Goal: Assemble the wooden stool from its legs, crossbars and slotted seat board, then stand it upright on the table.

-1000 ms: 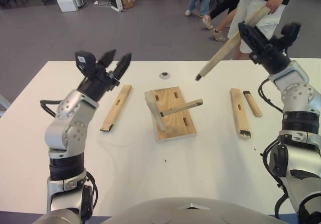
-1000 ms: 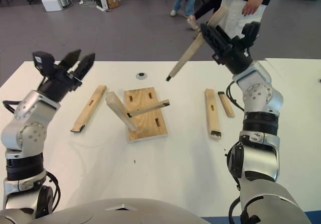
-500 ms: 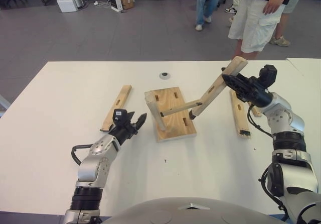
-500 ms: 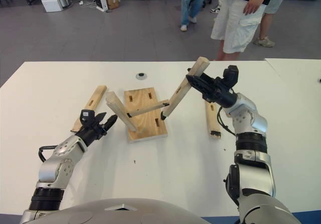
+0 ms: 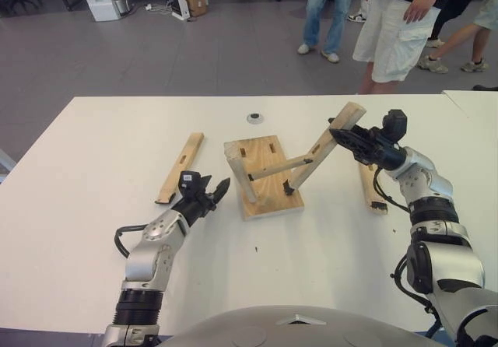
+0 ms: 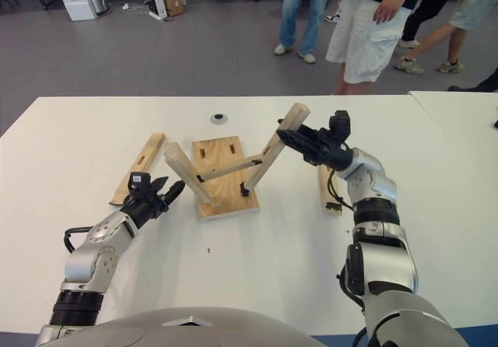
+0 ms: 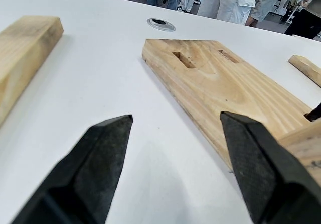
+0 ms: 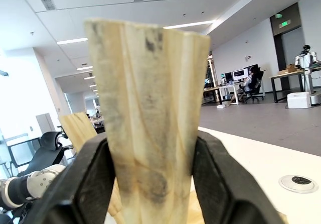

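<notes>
R gripper (image 5: 341, 135) clamps tilted leg (image 5: 317, 150), foot on, maybe in, seat board (image 5: 267, 200); L gripper (image 5: 212, 188) is part open just left of it.

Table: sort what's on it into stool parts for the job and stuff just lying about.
For the job:
seat board
standing leg, set in the board
crossbar
held leg, in the right gripper
left loose leg
right loose leg

Lying about:
round metal disc
dark speck

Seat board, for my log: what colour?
Seat board: pale natural wood, best in left wrist view.
</notes>
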{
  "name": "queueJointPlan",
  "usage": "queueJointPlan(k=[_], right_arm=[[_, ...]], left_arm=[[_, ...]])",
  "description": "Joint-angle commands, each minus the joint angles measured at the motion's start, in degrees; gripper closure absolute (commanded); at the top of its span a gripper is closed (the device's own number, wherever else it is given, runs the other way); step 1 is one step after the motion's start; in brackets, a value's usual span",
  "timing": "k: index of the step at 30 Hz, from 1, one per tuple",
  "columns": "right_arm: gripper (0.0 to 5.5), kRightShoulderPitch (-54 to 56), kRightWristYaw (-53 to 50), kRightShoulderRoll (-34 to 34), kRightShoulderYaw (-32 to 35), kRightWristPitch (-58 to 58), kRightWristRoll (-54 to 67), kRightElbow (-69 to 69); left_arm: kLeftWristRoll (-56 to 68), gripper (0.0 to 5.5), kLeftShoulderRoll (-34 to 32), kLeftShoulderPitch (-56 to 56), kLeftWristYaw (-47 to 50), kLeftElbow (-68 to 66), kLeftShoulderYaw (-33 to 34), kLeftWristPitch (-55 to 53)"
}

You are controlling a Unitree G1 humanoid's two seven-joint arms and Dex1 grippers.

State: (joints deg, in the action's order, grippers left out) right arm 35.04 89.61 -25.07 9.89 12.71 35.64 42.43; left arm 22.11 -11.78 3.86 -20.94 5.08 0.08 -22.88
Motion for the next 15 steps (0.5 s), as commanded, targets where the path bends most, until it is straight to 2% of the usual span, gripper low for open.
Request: queueJointPlan(k=[1, 6, 15], right_arm=[[3.36, 3.6, 2.8, -2.4, -7.4, -1.1, -4.1, 0.7], [3.36, 1.7, 2.9, -6.0, -16.5, -3.0, -3.3, -0.5], [3.39, -2.0, 2.9, -8.6, -23.4, -8.5, -0.2, -3.7]], left_arm=[[-1.0, 2.29, 0.5, 0.5, -0.3, -0.4, -0.3, 0.8], [-1.3, 2.29, 1.3, 1.0, -0.2, -0.8, -0.5, 1.4], [-1.6, 2.29, 1.8, 1.9, -0.1, -0.9, -1.0, 1.7]])
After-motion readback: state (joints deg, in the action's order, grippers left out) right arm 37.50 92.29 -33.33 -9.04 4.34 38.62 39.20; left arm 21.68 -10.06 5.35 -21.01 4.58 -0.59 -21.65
